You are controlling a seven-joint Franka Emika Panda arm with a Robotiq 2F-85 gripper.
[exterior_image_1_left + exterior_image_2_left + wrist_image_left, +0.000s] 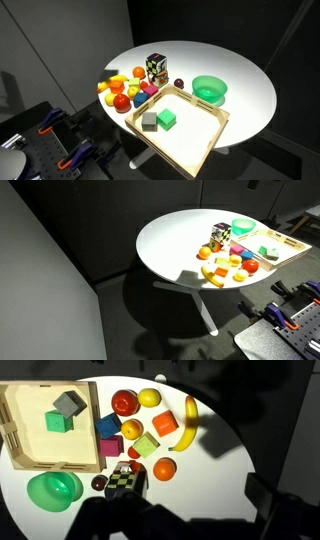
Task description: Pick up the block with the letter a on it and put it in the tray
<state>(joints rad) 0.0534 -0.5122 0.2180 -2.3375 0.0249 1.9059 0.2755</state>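
Target check: you will find the block with the letter a point(125, 480) standing upright on the round white table point(240, 70), outside the tray point(20, 455) and just off one of its corners, not touching the rim. In both exterior views the block point(156, 68) point(217, 235) shows black-and-white patterned faces and stands at the edge of a cluster of toy pieces beside the tray. Inside the tray you can see two pieces only, a grey cube point(69, 403) and a plain green cube point(58, 422), close together near one corner. A round green bowl point(53, 490) sits just beside the tray's rim, on the same side of the tray as the block, with a small dark ball point(99, 483) between bowl and block. Along the adjoining side of the tray lie a blue cube point(108, 426), a magenta cube point(110, 448), a red apple point(124, 402), a lemon point(149, 398), an orange cube point(164, 424), an orange point(164, 468) and, farthest from the tray, a banana point(189, 422). The gripper point(185, 525) appears only as dark, blurred shapes along the lower edge of the wrist view; the claw is spread wide open. Nothing is visibly pinched in it.
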